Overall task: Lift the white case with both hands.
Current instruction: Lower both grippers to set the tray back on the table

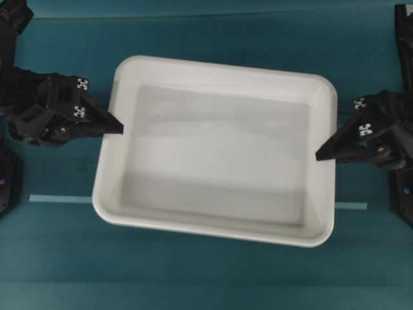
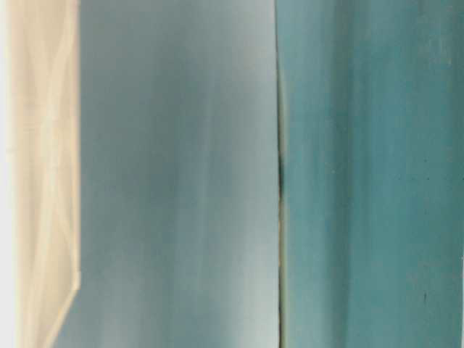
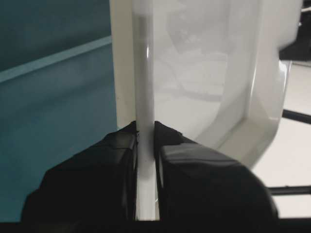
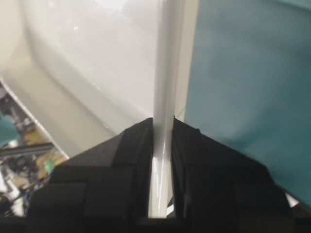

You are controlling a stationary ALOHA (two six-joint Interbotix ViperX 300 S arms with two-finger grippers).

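Teal table point(image 1: 213, 278), pale tape strip point(image 1: 61, 199) beneath white case point(image 1: 219, 155), both rims claw-pinched

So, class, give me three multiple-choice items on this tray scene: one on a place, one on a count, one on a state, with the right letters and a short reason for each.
1. Where does the left end effector meet the white case?
A. on the rim of its left short side
B. on its far long side
C. in the middle of its floor

2. How many end effectors touch the case?
A. none
B. one
C. two

3. What is the state of the right end effector?
A. wide open above the case
B. shut on the case's rim
C. resting on the teal table

Answers:
1 A: the overhead view shows its tip at the left rim.
2 C: each wrist view shows the white rim running between black fingers, one at either short side.
3 B: in the right wrist view the rim sits pinched between the fingers, with no gap visible.
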